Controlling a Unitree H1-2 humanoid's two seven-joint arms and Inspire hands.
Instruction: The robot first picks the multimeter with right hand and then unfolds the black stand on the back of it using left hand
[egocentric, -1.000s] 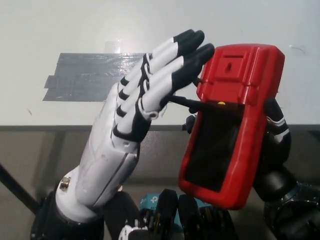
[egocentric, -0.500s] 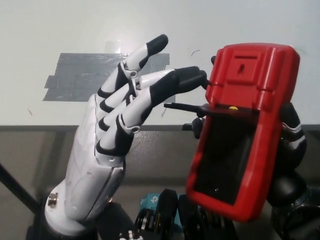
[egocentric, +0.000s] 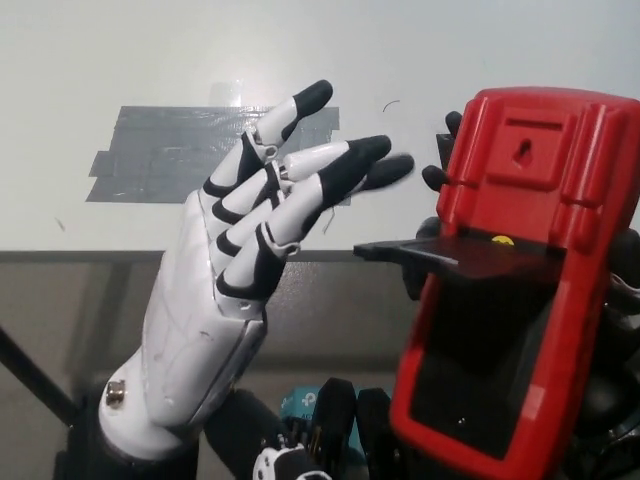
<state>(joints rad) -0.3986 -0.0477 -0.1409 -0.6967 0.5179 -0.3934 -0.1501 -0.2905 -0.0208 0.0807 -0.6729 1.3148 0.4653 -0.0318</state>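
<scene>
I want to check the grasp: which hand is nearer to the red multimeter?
Right. The black right hand holds the red multimeter from behind; the white left hand is apart, to its left, fingers spread.

The multimeter stands at the right, back side toward the camera, held in the right hand behind it. Its stand juts out leftward. The left hand is left of it, apart. Tape lies on the table behind.
</scene>
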